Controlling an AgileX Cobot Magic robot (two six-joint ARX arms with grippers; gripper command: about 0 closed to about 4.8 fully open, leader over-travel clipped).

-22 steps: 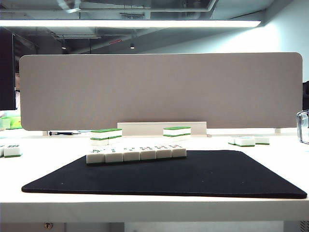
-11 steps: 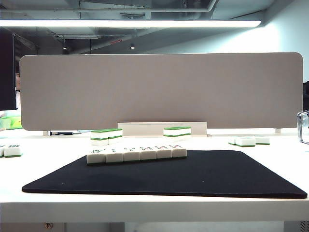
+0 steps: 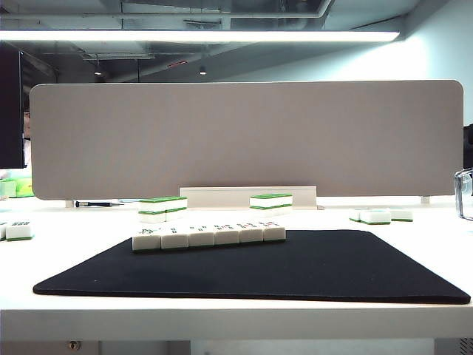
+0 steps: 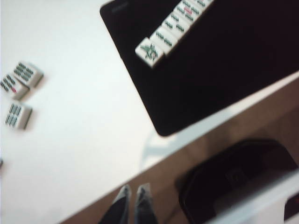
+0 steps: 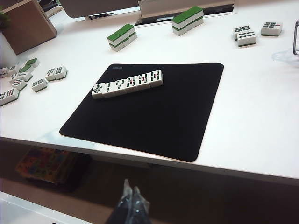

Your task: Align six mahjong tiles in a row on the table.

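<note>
Six white mahjong tiles (image 3: 209,236) lie side by side in one row near the far left of a black mat, faces up; the row also shows in the right wrist view (image 5: 127,84). The left wrist view catches one end of the row (image 4: 161,39). The mat rests on the white table (image 3: 222,318). My left gripper (image 4: 132,193) is shut and empty, hanging off the table's front edge, well away from the row. My right gripper (image 5: 130,191) is shut and empty too, raised in front of the table edge. Neither gripper appears in the exterior view.
The black mat (image 3: 295,266) covers the table's middle. Green-topped tile stacks (image 3: 162,207) (image 3: 270,201) stand behind it, before the grey divider (image 3: 244,137). Loose tiles lie at right (image 3: 380,215) and left (image 3: 18,230). A brown box (image 5: 28,23) stands far left.
</note>
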